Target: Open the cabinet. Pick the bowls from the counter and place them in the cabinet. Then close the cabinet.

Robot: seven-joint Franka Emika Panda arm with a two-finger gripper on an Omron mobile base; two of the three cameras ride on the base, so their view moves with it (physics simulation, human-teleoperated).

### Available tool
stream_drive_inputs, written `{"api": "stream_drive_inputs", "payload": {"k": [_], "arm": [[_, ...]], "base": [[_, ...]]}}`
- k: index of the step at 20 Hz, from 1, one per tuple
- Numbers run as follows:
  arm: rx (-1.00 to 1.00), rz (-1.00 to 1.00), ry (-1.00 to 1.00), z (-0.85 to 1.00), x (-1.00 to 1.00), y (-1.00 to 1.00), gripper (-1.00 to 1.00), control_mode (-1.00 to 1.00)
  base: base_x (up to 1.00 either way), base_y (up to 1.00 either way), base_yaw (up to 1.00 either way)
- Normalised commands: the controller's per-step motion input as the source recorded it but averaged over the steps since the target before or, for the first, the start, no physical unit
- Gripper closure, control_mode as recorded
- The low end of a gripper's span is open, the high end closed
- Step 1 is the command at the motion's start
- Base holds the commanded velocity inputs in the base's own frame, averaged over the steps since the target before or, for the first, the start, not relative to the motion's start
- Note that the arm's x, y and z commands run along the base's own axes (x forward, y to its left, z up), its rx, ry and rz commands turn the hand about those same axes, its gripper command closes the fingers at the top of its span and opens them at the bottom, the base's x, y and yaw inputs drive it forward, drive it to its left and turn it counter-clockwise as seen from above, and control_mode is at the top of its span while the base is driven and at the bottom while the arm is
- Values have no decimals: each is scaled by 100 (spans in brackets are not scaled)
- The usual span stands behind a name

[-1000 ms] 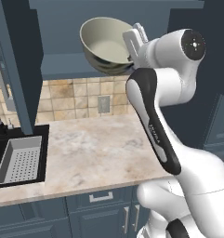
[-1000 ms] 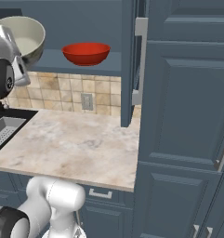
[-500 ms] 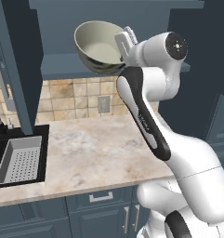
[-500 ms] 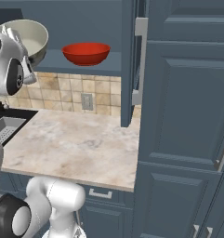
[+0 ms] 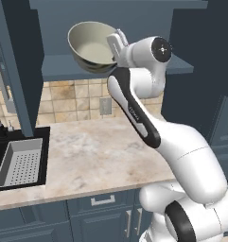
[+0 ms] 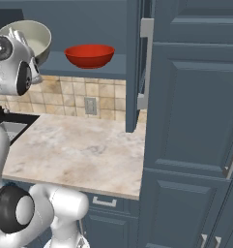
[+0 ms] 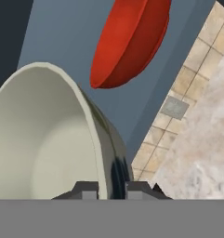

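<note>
Up at the open cabinet (image 6: 185,97), the gripper (image 5: 116,47) is pinching the rim of the cream bowl (image 5: 92,46), its jaws clamped together on the thin wall, and is holding it tilted in front of the inner shelf (image 5: 58,71). From the right base view, the red bowl (image 6: 89,55) is already sitting on that shelf, a little to the right of the carried one. The table (image 5: 96,156) below is carrying no bowl.

Several risks are showing here. A grip on a single point of the rim is leaving the deep bowl hanging off to one side, so it is likely prone to swinging or slipping if the arm jerks. Since the bowl is riding close to the shelf's front edge, its underside could be catching the lip on the way in and twisting out of the jaws. The hand view is showing the red bowl (image 7: 132,42) near the cream bowl's wall (image 7: 48,139); pushing too far right could be knocking it. Releasing while the bowl is tilted could be letting it roll back out toward the sink (image 5: 16,160).
</note>
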Motion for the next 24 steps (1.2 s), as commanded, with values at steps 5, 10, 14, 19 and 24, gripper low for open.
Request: {"api": "stream_drive_inputs", "payload": {"k": [5, 10, 14, 19, 24], "arm": [[0, 1, -3, -12, 53, 19, 100, -100], [-2, 0, 0, -14, 53, 27, 100, -100], [-2, 0, 0, -2, 49, 21, 100, -100], [-2, 0, 0, 0, 49, 20, 100, -100], [-1, 0, 0, -3, 50, 18, 100, -100]], "base": [[0, 0, 0], [0, 0, 0], [0, 0, 0], [0, 0, 0], [0, 0, 0]]}}
